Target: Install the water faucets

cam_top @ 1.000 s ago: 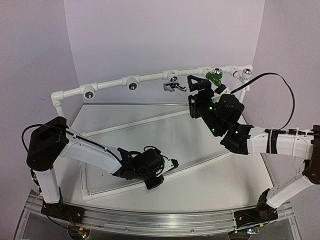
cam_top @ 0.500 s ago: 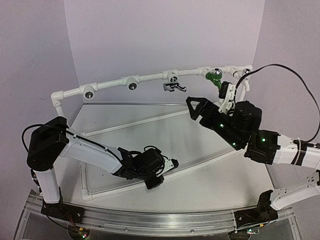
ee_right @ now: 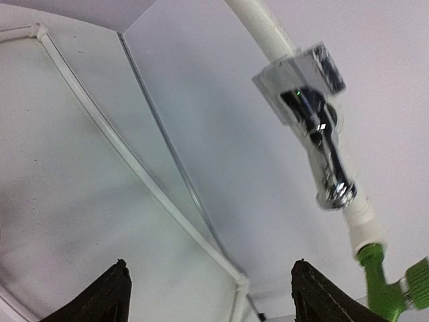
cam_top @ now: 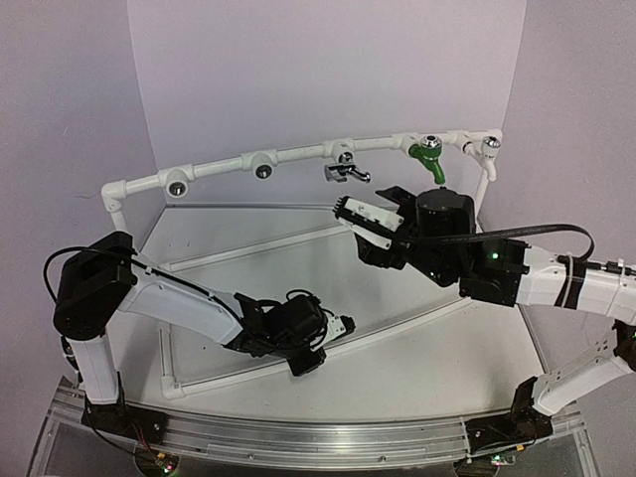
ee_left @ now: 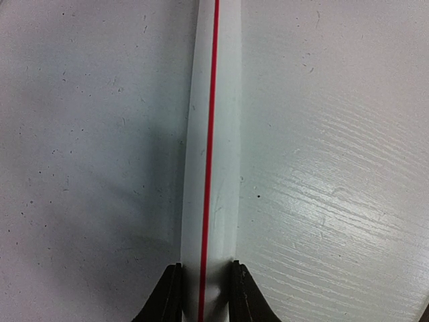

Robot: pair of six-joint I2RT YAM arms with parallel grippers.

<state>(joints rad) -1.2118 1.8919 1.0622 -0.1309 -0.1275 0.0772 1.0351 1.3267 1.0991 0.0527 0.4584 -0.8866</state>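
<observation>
The shiny silver faucet (ee_right: 318, 134), spout bent, sits mounted beyond the right fingers (ee_right: 110, 295), spread wide, empty; left fingers (ee_left: 166, 298) pinch a red-striped pipe (ee_left: 221, 168).

The green faucet (ee_right: 374, 275) ran off the right wrist view's lower corner. Of the left gripper (ee_left: 204, 288) only fingertips showed, hugging a white pipe (ee_left: 228, 134) cut by the top edge.

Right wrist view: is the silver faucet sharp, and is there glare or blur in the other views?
Right wrist: silver faucet slightly soft, bright specular spots on its chrome. Left wrist: white pipe sharp, sheen on the table at lower right. Top external: even light, soft shadows, no marked blur.
</observation>
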